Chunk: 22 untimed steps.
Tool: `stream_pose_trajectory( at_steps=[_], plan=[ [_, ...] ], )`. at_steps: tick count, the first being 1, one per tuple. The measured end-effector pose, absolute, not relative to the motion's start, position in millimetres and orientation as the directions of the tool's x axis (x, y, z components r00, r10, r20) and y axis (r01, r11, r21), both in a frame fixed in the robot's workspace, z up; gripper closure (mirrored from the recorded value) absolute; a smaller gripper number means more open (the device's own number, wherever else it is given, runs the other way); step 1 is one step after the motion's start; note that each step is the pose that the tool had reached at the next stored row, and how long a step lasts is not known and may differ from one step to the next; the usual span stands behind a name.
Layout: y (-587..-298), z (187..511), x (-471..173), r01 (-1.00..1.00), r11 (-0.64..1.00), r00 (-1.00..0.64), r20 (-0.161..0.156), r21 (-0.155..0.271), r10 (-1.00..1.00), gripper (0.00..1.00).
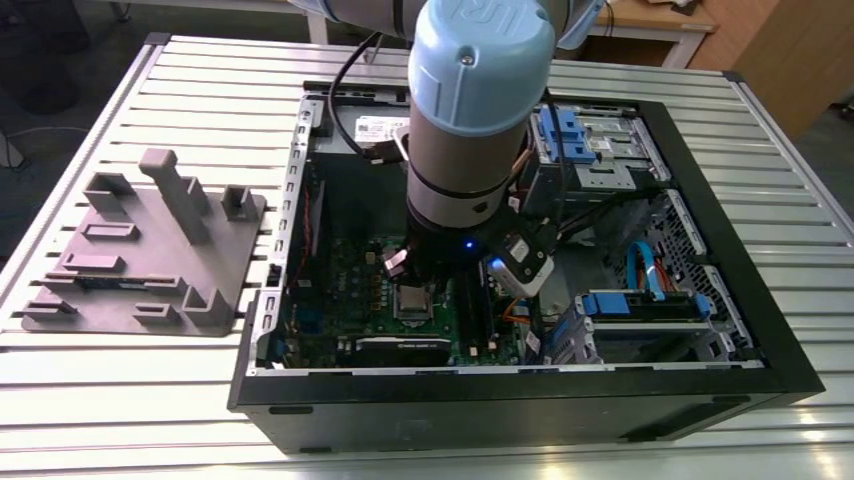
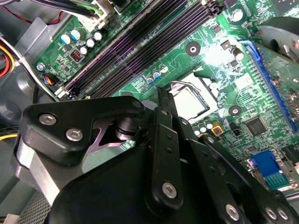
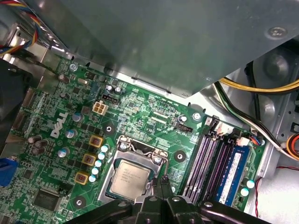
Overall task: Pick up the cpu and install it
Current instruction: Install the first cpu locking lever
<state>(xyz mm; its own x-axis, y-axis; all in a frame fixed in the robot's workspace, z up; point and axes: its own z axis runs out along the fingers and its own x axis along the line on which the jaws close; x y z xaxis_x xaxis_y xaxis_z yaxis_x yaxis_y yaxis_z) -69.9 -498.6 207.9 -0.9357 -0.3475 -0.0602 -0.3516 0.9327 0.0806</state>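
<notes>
Fingers (image 3: 164, 185) pinched together, empty (tips by socket (image 3: 109, 173) rim); cpu (image 3: 132, 176) seated in socket, just beside them.

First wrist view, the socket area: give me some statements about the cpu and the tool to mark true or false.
1. The small square silvery cpu lies in the rectangular metal socket frame on the green motherboard. True.
2. The cpu rests on the grey moulded plastic tray. False: it is in the socket frame, and the tray lies outside the case, at the exterior view's left.
3. The tool hangs over the motherboard inside the black computer case. True.
4. Every memory slot is empty. False: a long memory stick with a blue label sits in one slot beside the socket frame.
</notes>
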Motion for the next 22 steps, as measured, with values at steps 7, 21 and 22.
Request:
stream_pose_trajectory(
  at_steps=[7, 21, 22],
  plan=[
    [-499, 208, -70, -0.352, 0.932, -0.935, -0.060, 0.081, -0.348, 0.90],
    [-510, 207, -70, -0.352, 0.932, -0.935, -0.060, 0.080, -0.348, 0.90],
    [-511, 207, -70, -0.352, 0.932, -0.935, -0.060, 0.080, -0.348, 0.90]
  ],
)
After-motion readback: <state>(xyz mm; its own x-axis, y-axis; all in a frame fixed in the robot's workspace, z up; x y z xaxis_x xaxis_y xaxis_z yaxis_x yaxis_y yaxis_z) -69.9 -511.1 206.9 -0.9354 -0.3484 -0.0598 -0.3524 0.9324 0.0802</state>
